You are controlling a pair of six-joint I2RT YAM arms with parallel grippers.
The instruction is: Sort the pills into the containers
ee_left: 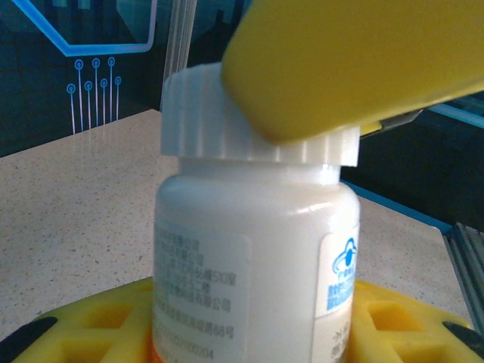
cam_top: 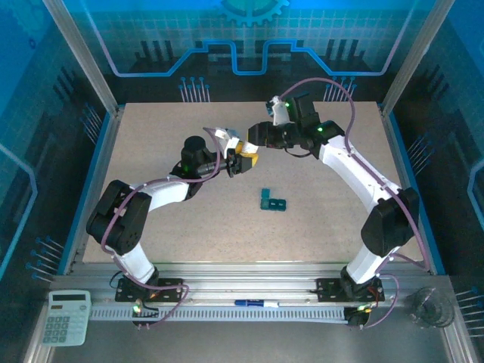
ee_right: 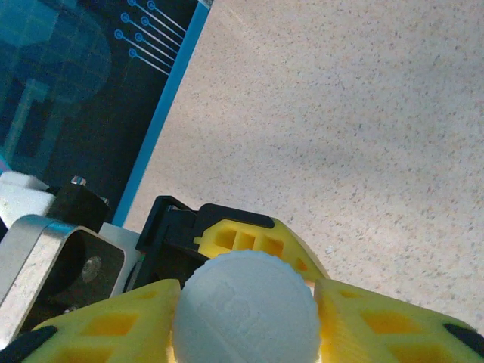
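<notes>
Bottle [ee_left: 249, 249] (white) held in left pincer [ee_left: 249, 336], right pincer [ee_right: 246, 329] clamped on its cap [ee_right: 246, 299] — pill box [cam_top: 272, 201] apart.

A robotics laboratory test cell is indicated. A speckled beige table [cam_top: 174, 227] is enclosed by aluminium profile posts [cam_top: 79, 57] and dark blue side panels [cam_top: 38, 136], and it is backed by a blue wall graphic [cam_top: 249, 38] printed with circuit traces and a gear. Two robot arms, the left arm [cam_top: 144, 204] and the right arm [cam_top: 363, 181], are seen bolted to slotted aluminium rails [cam_top: 249, 291] at the near edge, with purple cables [cam_top: 336, 82] looped along them. A calculator [cam_top: 66, 318] is laid on the grey ledge [cam_top: 249, 340] in front of the rails, and a pen on the rails between the arm bases.
</notes>
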